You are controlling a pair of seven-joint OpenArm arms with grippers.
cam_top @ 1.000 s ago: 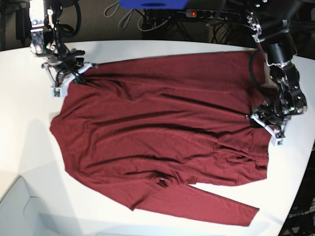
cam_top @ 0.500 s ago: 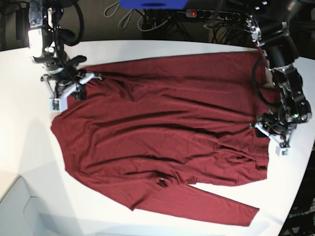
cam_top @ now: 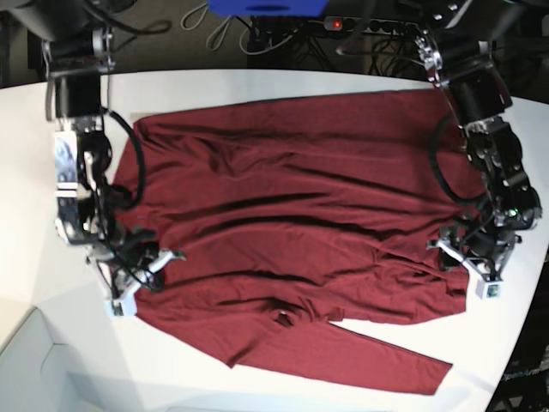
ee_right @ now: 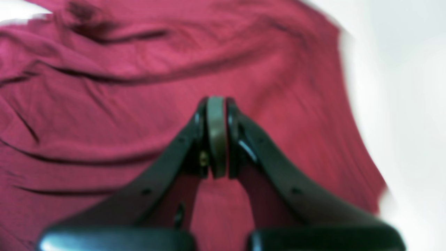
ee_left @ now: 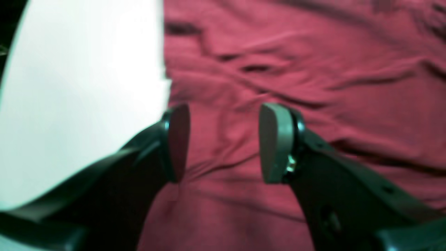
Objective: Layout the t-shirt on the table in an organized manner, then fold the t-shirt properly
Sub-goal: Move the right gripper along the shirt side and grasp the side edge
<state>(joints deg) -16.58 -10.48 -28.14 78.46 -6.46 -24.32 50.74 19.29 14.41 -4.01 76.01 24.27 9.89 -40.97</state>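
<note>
Where the base view took in the whole scene, the t-shirt (cam_top: pixel 283 232) lay spread across the white worktop (cam_top: pixel 257 81), wrinkled, one long sleeve stretched along its near edge. The right hand (cam_top: pixel 129 279) sat at the shirt's left border in that view, well above the cloth; the left hand (cam_top: pixel 470 268) sat at the shirt's opposite border, beside the hem. A power strip (cam_top: pixel 369 26) with a red light lay beyond the worktop's right edge.

Left wrist view: the left hand (ee_left: pixel 223 143) stood with its two pads clearly apart, nothing between them. Under and between the pads lay the t-shirt (ee_left: pixel 313 69), creased. One pad (ee_left: pixel 179 139) hung close by the shirt's edge, where bare worktop (ee_left: pixel 80 90) began. Whether the pads touched the cloth could not be told.

Right wrist view: the right hand (ee_right: pixel 216 136) had its pads pressed together, with no cloth seen caught between them. The t-shirt (ee_right: pixel 139 87) filled the view beneath it, folds running across. Bare worktop (ee_right: pixel 400 87) showed past the shirt's edge, to the side of the hand.
</note>
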